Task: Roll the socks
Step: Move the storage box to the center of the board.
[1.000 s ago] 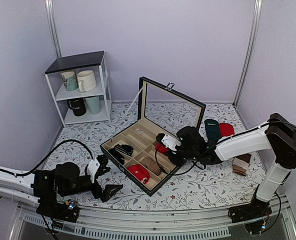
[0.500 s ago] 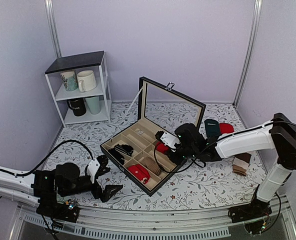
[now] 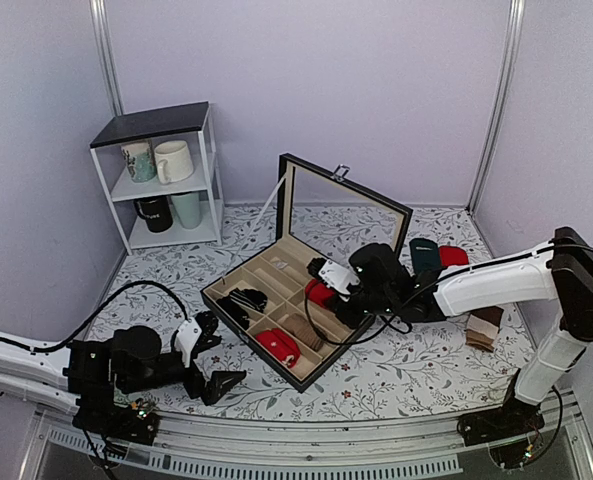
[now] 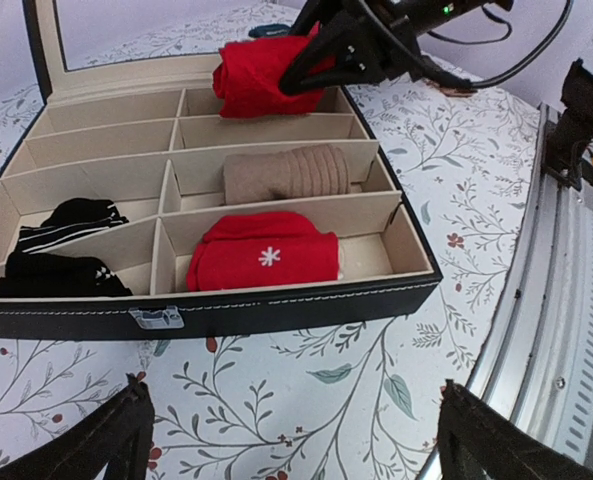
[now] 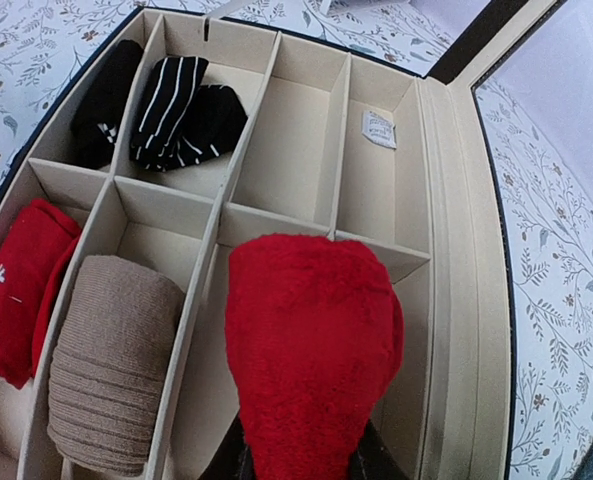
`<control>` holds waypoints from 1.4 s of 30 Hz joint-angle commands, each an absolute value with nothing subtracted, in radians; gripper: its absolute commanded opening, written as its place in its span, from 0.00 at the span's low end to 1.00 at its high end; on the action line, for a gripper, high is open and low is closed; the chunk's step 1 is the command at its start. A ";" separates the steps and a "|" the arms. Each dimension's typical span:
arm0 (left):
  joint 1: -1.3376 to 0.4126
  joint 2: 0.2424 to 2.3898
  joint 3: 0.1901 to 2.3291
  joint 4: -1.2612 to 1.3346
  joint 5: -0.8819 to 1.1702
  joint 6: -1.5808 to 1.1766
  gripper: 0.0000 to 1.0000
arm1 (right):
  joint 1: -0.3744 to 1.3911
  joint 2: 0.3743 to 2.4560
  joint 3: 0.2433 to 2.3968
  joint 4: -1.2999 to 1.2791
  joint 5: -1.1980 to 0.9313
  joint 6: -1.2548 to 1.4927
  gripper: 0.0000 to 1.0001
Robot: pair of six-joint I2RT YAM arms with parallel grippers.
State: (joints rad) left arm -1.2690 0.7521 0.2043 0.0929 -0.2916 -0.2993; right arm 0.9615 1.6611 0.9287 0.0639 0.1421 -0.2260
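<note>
Two jaws of the left gripper (image 3: 213,357) stand wide apart, low over the flowered table (image 3: 396,380) at its near edge. Beyond lies the open box (image 4: 276,310), with a red snowflake sock (image 4: 266,255) in its front compartment and a beige roll (image 5: 106,350) behind. Farther back, the right gripper (image 4: 301,55) pinches the socks (image 5: 311,340), a red roll jutting past its narrowed jaws over the compartment next to the beige roll.

Right claw (image 5: 301,455) mostly behind socks (image 5: 311,340)
</note>
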 commanded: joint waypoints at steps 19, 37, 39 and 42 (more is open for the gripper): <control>-1.256 0.766 0.193 0.123 -0.272 -0.287 0.99 | 0.981 1.652 0.888 0.079 0.158 -0.129 0.01; -1.256 0.771 0.196 0.123 -0.264 -0.288 0.99 | 0.981 1.739 0.895 0.167 0.311 -0.228 0.01; -1.256 0.767 0.194 0.122 -0.263 -0.288 0.99 | 0.982 1.744 0.895 0.169 0.274 -0.221 0.01; -1.256 0.766 0.195 0.123 -0.263 -0.287 0.99 | 0.987 1.752 0.894 0.164 0.228 -0.215 0.01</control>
